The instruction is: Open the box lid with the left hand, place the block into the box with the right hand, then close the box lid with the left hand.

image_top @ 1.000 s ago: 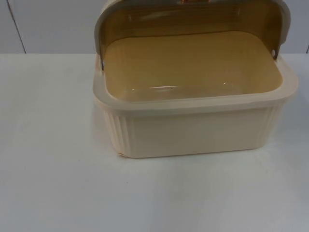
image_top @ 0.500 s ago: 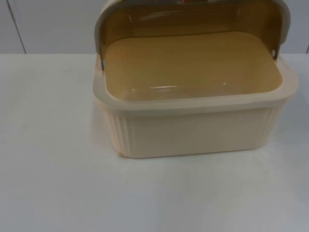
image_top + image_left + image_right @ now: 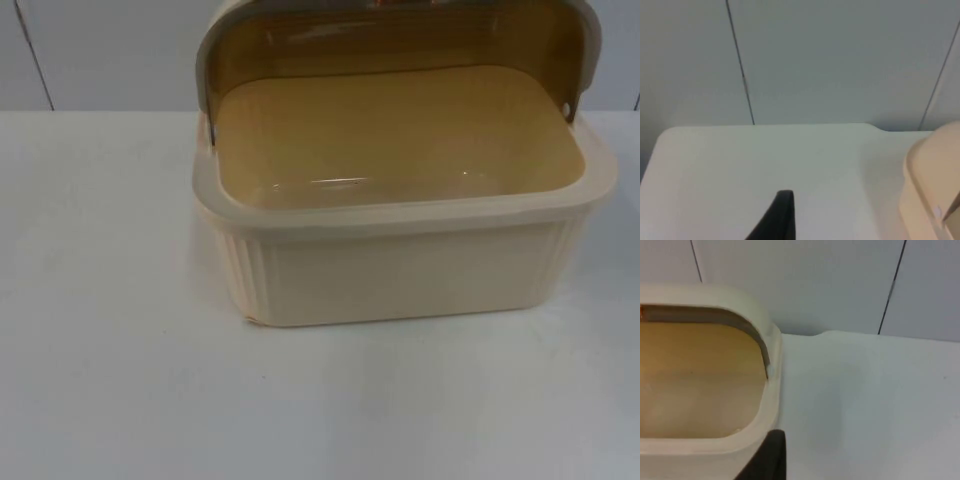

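Nothing had moved since the earlier frames: in the top view the box [image 3: 400, 210] sat in the same spot on the white tabletop [image 3: 110, 380], with its lid [image 3: 400, 35] raised and tipped back toward the grey partition wall [image 3: 100, 50].

I judged the lid-opening step complete and the block placement next. I could not locate the block; the amber interior of the box appeared bare.

The relation governing the coming move was the open mouth of the box relative to the right pincer [image 3: 767, 457]. The right wrist view put that pincer just beside the near corner of the box rim, with the opening lying off to its left. The long axis of the box ran across the tabletop from the left arm's side to the right arm's side. The left pincer [image 3: 777, 215] waited over bare tabletop, with one corner of the box off to its side. I judged the right arm nearer to the opening.

Each wrist view gave one black fingertip, so I could not tell whether either pincer was spread or pressed together.

The top view gave the whole box and raised lid; the wrist views gave the fingertips.
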